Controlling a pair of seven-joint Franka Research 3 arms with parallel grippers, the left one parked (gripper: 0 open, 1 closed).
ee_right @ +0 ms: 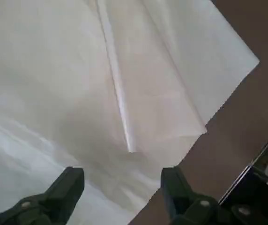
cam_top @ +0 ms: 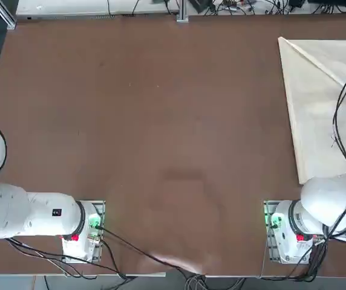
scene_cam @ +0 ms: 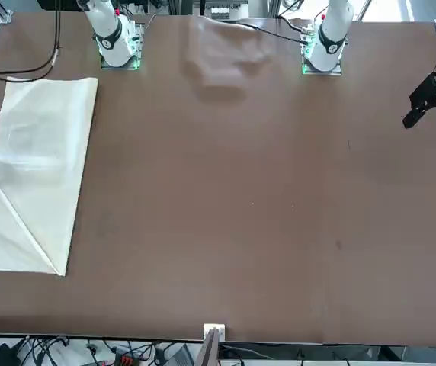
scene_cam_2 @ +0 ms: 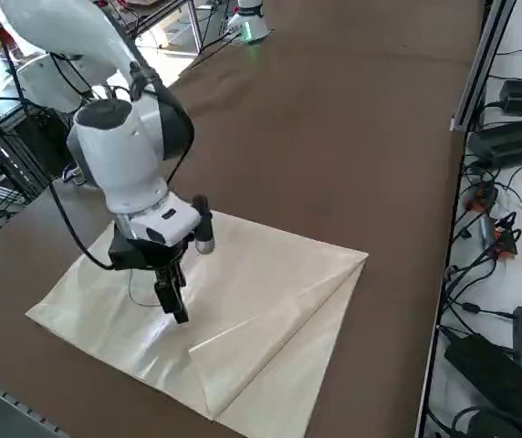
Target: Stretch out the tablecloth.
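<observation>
The wide, matte brown counter [cam_top: 161,121] is bare over most of its surface. The large cream fabric tablecloth [scene_cam_2: 243,319] lies folded at the counter's far right side as the robot sees it, flat on the surface, one corner flap doubled back along a raised diagonal crease. In the top view the tablecloth runs off the picture's right edge, so its outer border there cannot be seen. Beyond the counter's rim near the tablecloth, black boxes and tangled cables [scene_cam_2: 507,274] lie on a lower ledge. The right pincer [scene_cam_2: 175,299] hangs well above the tablecloth's middle, pointing down, its dark fingers [ee_right: 68,185] spread apart and holding nothing. All of the counter to the left of the tablecloth is open brown surface.
</observation>
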